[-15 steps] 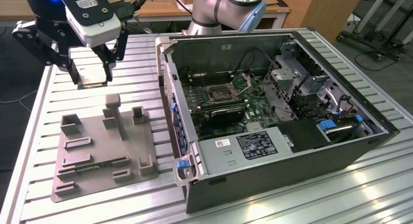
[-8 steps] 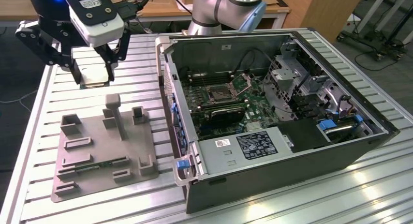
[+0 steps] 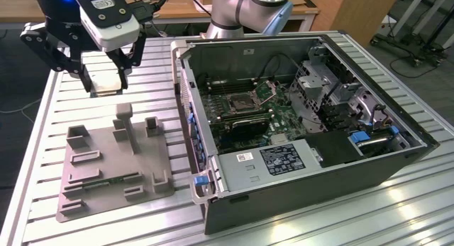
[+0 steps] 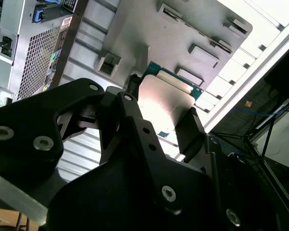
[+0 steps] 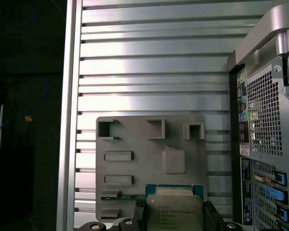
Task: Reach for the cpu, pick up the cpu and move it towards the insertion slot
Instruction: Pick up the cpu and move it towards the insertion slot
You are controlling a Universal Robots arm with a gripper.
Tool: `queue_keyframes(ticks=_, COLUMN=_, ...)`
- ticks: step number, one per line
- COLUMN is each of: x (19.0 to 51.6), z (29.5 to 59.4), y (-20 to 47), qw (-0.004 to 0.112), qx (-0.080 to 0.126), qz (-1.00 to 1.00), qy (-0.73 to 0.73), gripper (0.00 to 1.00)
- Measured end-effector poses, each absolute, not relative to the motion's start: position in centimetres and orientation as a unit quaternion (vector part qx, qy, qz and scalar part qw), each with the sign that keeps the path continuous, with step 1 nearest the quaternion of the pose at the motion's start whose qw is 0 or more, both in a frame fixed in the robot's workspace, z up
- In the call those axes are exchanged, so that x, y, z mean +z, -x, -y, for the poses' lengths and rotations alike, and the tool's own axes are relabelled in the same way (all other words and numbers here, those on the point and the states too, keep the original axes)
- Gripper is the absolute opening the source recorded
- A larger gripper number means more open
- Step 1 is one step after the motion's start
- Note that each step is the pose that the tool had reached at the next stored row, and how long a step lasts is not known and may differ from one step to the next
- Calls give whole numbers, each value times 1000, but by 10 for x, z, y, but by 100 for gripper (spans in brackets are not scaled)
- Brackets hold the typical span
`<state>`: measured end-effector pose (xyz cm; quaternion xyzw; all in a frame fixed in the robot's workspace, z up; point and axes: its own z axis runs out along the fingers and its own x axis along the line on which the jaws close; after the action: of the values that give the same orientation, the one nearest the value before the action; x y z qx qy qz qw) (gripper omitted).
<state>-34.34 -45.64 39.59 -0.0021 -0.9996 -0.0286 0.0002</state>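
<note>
The cpu [image 3: 106, 76] is a flat square chip with a silvery top and a green rim. My gripper [image 3: 106, 86] is shut on it, one black finger on each side. It hangs in the air over the far end of the grey tray [image 3: 106, 161], at the exterior view's left. In both wrist views the cpu [image 5: 176, 208] [image 4: 164, 103] sits between the fingers [image 5: 211, 214] above the tray [image 5: 149, 159]. The insertion slot [image 3: 240, 102] is a silver-framed socket with its bracket [image 3: 268, 89] raised, inside the open computer case [image 3: 305, 124], to the exterior view's right of the gripper.
The tray holds raised holders and a thin green memory stick [image 3: 106, 182]. The case wall [image 3: 186, 97] stands between the tray and the motherboard. The ribbed metal table [image 3: 341, 214] ends at the exterior view's left, close to the tray. The arm's base [image 3: 248, 15] stands behind the case.
</note>
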Motion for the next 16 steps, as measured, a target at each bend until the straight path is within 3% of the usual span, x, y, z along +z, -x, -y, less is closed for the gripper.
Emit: queue_keyframes(ticks=16, x=396, z=456, y=338, qw=0, qx=-29, qz=1000, qy=2, gripper=55)
